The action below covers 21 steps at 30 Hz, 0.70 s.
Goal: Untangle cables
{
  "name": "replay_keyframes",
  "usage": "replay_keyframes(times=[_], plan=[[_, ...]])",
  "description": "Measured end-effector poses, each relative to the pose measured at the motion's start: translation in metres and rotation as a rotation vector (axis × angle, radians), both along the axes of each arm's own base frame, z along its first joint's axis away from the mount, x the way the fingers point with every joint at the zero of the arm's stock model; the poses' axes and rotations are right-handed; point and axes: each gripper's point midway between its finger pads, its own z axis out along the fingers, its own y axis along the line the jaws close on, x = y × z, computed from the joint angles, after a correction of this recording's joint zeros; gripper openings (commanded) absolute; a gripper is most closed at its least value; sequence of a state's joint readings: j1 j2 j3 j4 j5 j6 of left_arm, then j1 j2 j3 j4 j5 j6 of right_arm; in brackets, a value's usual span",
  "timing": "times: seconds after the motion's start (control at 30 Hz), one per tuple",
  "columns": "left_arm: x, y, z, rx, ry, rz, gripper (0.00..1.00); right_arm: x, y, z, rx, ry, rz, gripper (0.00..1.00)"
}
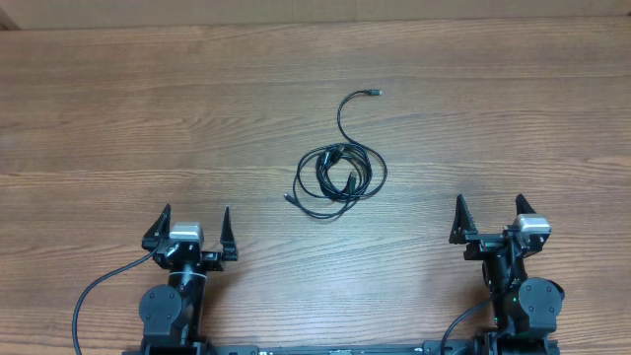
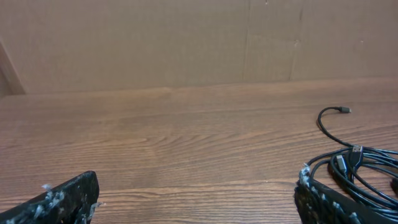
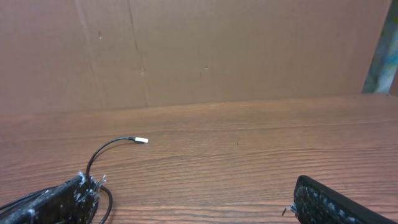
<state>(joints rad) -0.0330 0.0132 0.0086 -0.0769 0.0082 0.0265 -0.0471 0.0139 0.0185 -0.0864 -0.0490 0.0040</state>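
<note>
The cables (image 1: pixel 340 176) lie as a tangled coil of thin black cords at the middle of the wooden table, with one loose end curving up to a small plug (image 1: pixel 375 93). In the left wrist view the coil (image 2: pixel 364 165) sits at the right edge, partly behind the right finger. In the right wrist view only a curved strand with a pale plug (image 3: pixel 140 140) shows at the left. My left gripper (image 1: pixel 191 233) is open and empty, near the front left, apart from the coil. My right gripper (image 1: pixel 490 222) is open and empty at the front right.
The wooden table (image 1: pixel 148 118) spreads all around the coil. A brown cardboard wall (image 2: pixel 186 43) stands behind the table's far edge. The arms' thicker black cables (image 1: pixel 99 291) hang at the front edge near the bases.
</note>
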Motion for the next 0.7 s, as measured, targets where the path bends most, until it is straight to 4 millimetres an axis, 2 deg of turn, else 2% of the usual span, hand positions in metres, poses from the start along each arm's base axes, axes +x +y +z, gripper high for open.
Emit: replay_keyframes(times=[0.33, 0.53, 0.7], plan=[[0.000, 0.000, 0.002, -0.008, -0.008, 0.001, 1.00, 0.000, 0.000, 0.001, 0.000, -0.003, 0.000, 1.00], [0.000, 0.000, 0.000, -0.036, 0.004, 0.003, 1.00, 0.000, 0.000, 0.008, -0.002, -0.034, 0.000, 1.00], [-0.004, 0.000, 0.002, -0.045, 0.035, 0.005, 1.00, 0.000, -0.002, -0.004, 0.004, 0.020, -0.009, 1.00]])
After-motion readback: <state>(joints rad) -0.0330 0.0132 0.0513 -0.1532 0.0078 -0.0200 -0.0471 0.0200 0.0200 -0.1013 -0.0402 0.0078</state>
